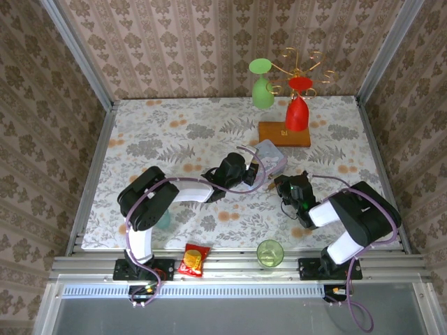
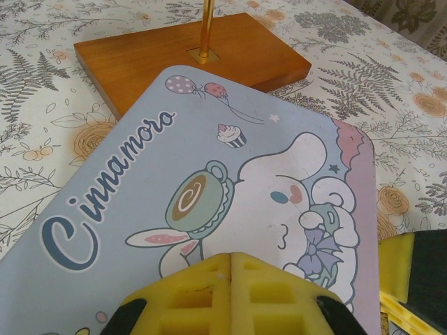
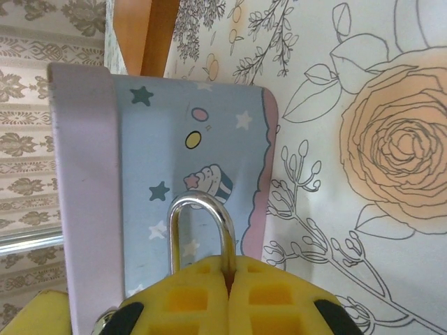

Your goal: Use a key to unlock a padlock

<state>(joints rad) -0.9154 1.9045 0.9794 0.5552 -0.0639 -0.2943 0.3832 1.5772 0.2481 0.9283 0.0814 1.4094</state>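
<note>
L grip (image 2: 230, 265): you've got the pads pressed together over tin (image 2: 209, 160); nothing seen between.
R grip (image 3: 229, 271): you're clamping padlock (image 3: 173, 241), shackle poking out.
Padlock: in R grip, at tin's edge, above table (image 3: 363, 70).

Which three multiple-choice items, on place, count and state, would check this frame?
1. Relative to the wooden base, the tin lies: A) on top of it; B) far to its left; C) just in front, toward the arms.
2. Glasses hanging on the gold stand: A) one; B) two; C) four.
3. The right gripper is: A) shut on the padlock; B) wide open; C) shut on nothing.
1C, the top view shows it; 2B, a green glass and a red glass; 3A, the shackle sticks out of it.
</note>
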